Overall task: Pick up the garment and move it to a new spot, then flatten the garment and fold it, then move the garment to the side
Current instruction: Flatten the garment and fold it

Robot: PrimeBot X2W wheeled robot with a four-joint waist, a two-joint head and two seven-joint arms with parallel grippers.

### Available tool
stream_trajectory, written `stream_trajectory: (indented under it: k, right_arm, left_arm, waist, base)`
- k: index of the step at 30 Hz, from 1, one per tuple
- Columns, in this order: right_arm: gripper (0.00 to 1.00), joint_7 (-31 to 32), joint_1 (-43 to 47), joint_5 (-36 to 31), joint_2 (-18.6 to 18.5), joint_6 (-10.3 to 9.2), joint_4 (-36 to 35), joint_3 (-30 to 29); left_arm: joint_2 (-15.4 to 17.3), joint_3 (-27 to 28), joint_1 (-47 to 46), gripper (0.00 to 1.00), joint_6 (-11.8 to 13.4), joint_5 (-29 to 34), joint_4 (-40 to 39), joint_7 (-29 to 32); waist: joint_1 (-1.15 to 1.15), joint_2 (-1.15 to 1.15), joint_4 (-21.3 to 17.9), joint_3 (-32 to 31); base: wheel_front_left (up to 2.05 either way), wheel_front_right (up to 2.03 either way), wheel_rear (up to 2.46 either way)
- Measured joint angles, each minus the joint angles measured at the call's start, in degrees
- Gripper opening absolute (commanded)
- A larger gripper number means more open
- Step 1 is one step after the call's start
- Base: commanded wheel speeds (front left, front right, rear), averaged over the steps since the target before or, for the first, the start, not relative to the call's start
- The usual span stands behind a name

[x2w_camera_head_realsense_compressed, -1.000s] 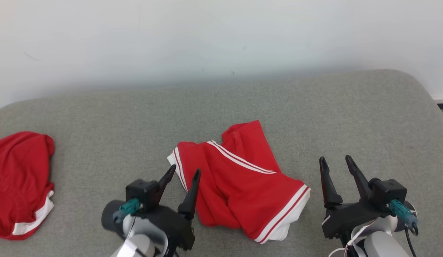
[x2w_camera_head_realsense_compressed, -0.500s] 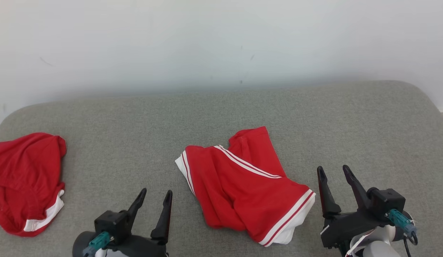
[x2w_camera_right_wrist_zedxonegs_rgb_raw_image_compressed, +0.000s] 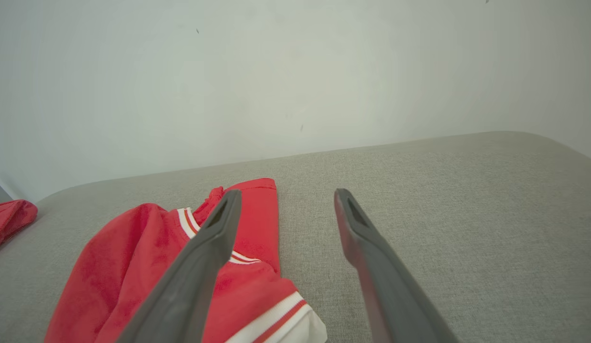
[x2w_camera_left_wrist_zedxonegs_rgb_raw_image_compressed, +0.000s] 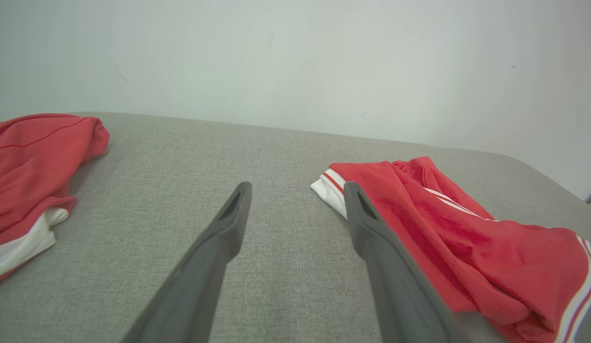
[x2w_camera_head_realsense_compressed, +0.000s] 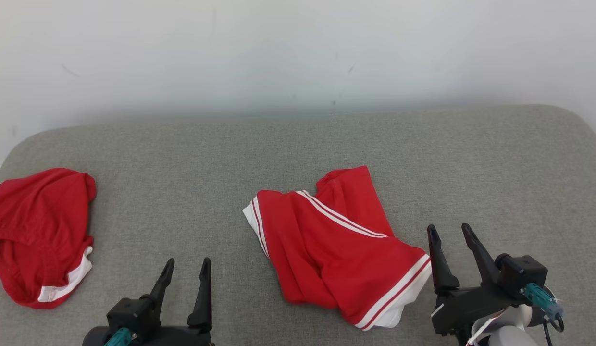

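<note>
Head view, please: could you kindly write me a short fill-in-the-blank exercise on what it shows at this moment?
1. The red shorts in the middle of the grey cushion have thin ____ stripes down the side.
2. The left tool and the right tool both have their jaws ____, holding nothing.
3. The second red garment lies at the cushion's far ____ end.

Missing words: white; open; left.

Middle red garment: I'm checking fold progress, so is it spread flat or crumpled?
Crumpled: the garment lies bunched on the grey cushion, one part overlapping another, wrinkled, its striped hems at odd angles.
</note>
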Motion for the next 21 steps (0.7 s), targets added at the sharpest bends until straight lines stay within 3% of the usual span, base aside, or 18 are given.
stream_trajectory:
  k: [4,11,14,21]
  right_arm:
    - [1.00,0.3,-0.1,0.5,0.0,0.81,0.2,0.4]
    - [1.00,4.9,-5.2,1.1,0.1,4.41,1.9,4.2]
    - [1.00,9.3,-8.4,1.0,0.0,5.86,4.7,6.4]
    - [1.00,19.1,-14.6,0.5,0.0,6.67,12.7,9.7]
  left_arm:
    - [-1.0,0.6,0.0,1.00,0.0,2.0,-1.0,0.0]
    - [-2.2,2.1,0.0,1.00,0.0,3.8,-2.4,0.0]
    - [-2.6,1.9,0.0,1.00,0.0,4.3,-2.6,0.0]
    - [-3.4,1.5,-0.2,1.00,0.0,5.6,-2.8,0.0]
  waist:
    - [0.00,0.00,0.4,0.2]
    - [0.00,0.00,1.3,0.6]
    - [0.00,0.00,1.8,0.8]
    - [0.00,0.00,3.6,1.1]
  base:
    - [0.00,0.00,0.00]
    - [0.00,0.00,0.00]
    - [0.00,0.00,0.00]
    - [0.00,0.00,0.00]
